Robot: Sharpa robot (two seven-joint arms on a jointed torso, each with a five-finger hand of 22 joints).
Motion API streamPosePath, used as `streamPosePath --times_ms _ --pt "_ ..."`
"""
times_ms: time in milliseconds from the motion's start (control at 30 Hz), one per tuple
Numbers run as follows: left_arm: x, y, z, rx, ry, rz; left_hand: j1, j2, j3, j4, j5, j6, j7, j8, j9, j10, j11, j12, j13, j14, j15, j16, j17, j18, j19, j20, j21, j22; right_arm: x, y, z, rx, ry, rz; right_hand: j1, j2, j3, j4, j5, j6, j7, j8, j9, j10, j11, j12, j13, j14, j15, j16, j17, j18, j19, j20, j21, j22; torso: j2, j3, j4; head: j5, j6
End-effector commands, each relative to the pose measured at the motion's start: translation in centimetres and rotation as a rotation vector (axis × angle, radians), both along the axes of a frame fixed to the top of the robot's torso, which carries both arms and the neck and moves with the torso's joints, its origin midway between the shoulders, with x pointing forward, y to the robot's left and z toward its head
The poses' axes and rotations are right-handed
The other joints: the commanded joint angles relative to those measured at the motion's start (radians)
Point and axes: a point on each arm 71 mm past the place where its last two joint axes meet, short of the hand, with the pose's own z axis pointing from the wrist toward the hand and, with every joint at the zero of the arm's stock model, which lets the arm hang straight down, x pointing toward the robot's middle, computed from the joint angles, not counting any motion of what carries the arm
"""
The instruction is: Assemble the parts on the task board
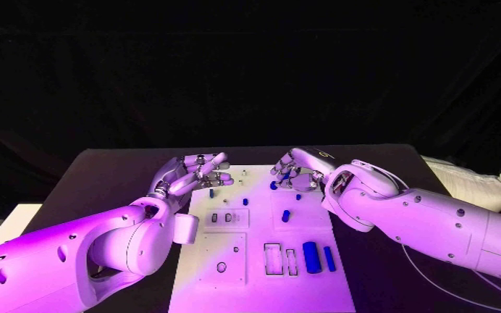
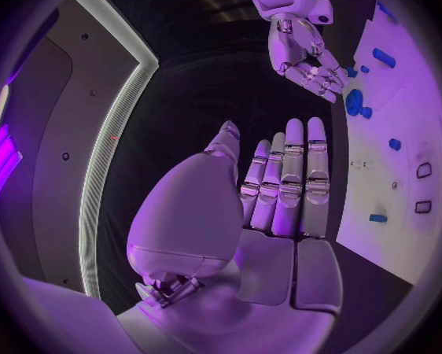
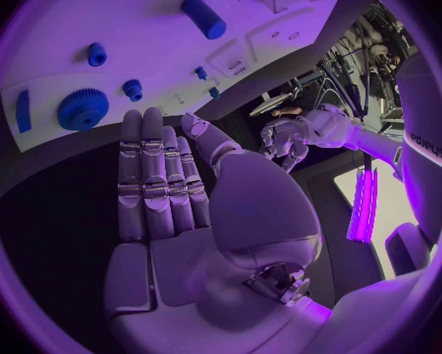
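Note:
The white task board (image 1: pixel 261 284) lies in the middle of the black table. Small blue parts stand on it: a peg (image 1: pixel 285 216), a small peg (image 1: pixel 245 201), and a large cylinder (image 1: pixel 310 255) beside a slimmer bar (image 1: pixel 329 258). My left hand (image 1: pixel 198 174) hovers at the board's far left corner, fingers straight and side by side (image 2: pixel 285 185), holding nothing. My right hand (image 1: pixel 297 168) hangs over the board's far edge, palm flat with fingers extended (image 3: pixel 157 181), also holding nothing. A blue gear (image 3: pixel 83 108) and a blue cylinder (image 3: pixel 204 17) lie beyond its fingertips.
Rectangular slots (image 1: pixel 274 259) and a plate with a round hole (image 1: pixel 221 266) sit in the board's near half. Black tabletop (image 1: pixel 115 175) flanks the board on both sides. A white cloth-like object (image 1: pixel 465 175) lies at the table's right edge.

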Motion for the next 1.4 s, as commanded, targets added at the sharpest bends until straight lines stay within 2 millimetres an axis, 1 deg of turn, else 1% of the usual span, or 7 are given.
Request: streamPosePath --times_ms 33,100,167,233,333,533,1400 --pt "-0.4 -0.5 0.3 -0.028 0.012 -0.035 0.000 0.012 -0.001 -0.007 0.004 0.000 0.002 -0.004 -0.001 -0.003 0.003 -0.003 -0.001 -0.001 0.001 -0.003 0.002 0.018 0.004 0.001 -0.005 -0.001 -0.1 0.4 0.1 -0.204 -0.084 -0.025 0.001 -0.010 0.001 0.011 -0.007 0.006 -0.007 -0.005 -0.001 0.005 -0.009 -0.006 0.000 0.069 -0.017 0.036 0.024 0.015 0.041 -0.018 0.055 0.030 0.020 0.0036 0.0060 -0.006 0.005" --pt "-0.7 -0.7 0.6 -0.035 0.011 -0.046 0.000 0.012 -0.001 -0.007 0.004 0.000 0.002 -0.004 -0.001 -0.003 0.003 -0.003 -0.001 -0.001 0.001 -0.004 0.002 0.018 0.004 0.001 -0.005 -0.001 -0.1 0.6 0.4 -0.248 -0.109 -0.027 0.000 -0.012 0.006 0.019 -0.010 0.009 -0.012 -0.005 -0.001 0.008 -0.014 -0.006 0.000 0.099 -0.030 0.080 0.051 0.013 0.066 -0.031 0.102 0.056 0.027 0.0038 0.0085 -0.011 0.009" --pt "-0.9 -0.9 0.7 -0.040 0.010 -0.054 0.000 0.012 -0.001 -0.007 0.004 0.000 0.002 -0.004 -0.001 -0.003 0.003 -0.003 -0.001 -0.001 0.001 -0.004 0.002 0.018 0.004 0.001 -0.005 -0.001 -0.2 0.6 0.6 -0.285 -0.126 -0.032 -0.007 -0.036 0.020 0.036 -0.028 0.001 -0.022 -0.010 -0.003 -0.013 -0.020 -0.005 0.000 0.094 -0.044 0.258 0.143 0.009 0.097 -0.047 0.196 0.113 0.034 0.0035 0.0148 -0.017 0.010" --pt "-1.0 -1.0 0.8 -0.041 0.011 -0.058 0.000 0.012 -0.001 -0.007 0.004 0.000 0.002 -0.004 -0.001 -0.003 0.003 -0.003 -0.001 0.000 0.001 -0.004 0.002 0.018 0.004 0.001 -0.005 -0.001 -0.2 0.6 0.7 -0.307 -0.136 -0.035 -0.013 -0.037 0.032 0.053 -0.039 0.000 -0.021 -0.008 -0.003 -0.037 -0.013 -0.006 -0.001 0.100 -0.043 0.305 0.170 0.008 0.086 -0.045 0.224 0.132 0.036 0.0041 0.0194 -0.019 0.009" --pt "-1.1 -1.0 0.9 -0.043 0.012 -0.061 0.009 0.018 0.006 -0.014 0.005 0.001 0.002 -0.005 0.000 -0.002 0.003 -0.006 -0.001 0.001 0.001 -0.007 0.008 0.019 0.007 0.001 -0.008 -0.003 0.0 0.6 1.0 -0.334 -0.149 -0.042 -0.016 -0.062 0.027 0.085 -0.078 -0.018 -0.025 -0.009 -0.003 -0.082 -0.016 -0.006 0.000 0.096 -0.039 0.417 0.232 0.008 0.086 -0.041 0.292 0.177 0.044 0.0058 0.0250 -0.019 0.010" --pt "-1.2 -1.0 1.0 -0.043 0.012 -0.064 0.012 0.020 0.009 -0.018 0.005 0.001 0.002 -0.007 0.000 -0.002 0.003 -0.007 -0.001 0.002 0.000 -0.009 0.010 0.019 0.008 0.001 -0.010 -0.003 0.5 0.5 1.4 -0.361 -0.158 -0.055 0.015 -0.077 0.022 0.155 -0.088 -0.013 -0.025 -0.007 -0.001 -0.099 -0.012 -0.005 0.001 0.081 -0.031 0.625 0.387 -0.017 0.121 -0.037 0.528 0.445 0.057 0.0078 0.0320 -0.018 0.009" --pt "-1.1 -0.6 1.3 -0.037 0.010 -0.064 0.018 0.021 0.019 -0.027 0.005 -0.003 0.005 -0.012 -0.001 -0.008 0.006 -0.015 -0.003 -0.003 0.003 -0.019 0.019 0.018 0.008 0.002 -0.018 -0.008 1.3 0.5 0.8 -0.388 -0.114 -0.057 0.044 -0.073 0.049 0.247 -0.075 0.022 -0.031 -0.004 0.001 -0.067 -0.017 -0.003 0.001 0.073 -0.035 0.827 0.578 -0.040 0.142 -0.033 0.687 0.636 0.087 0.0094 0.0344 -0.025 0.022"
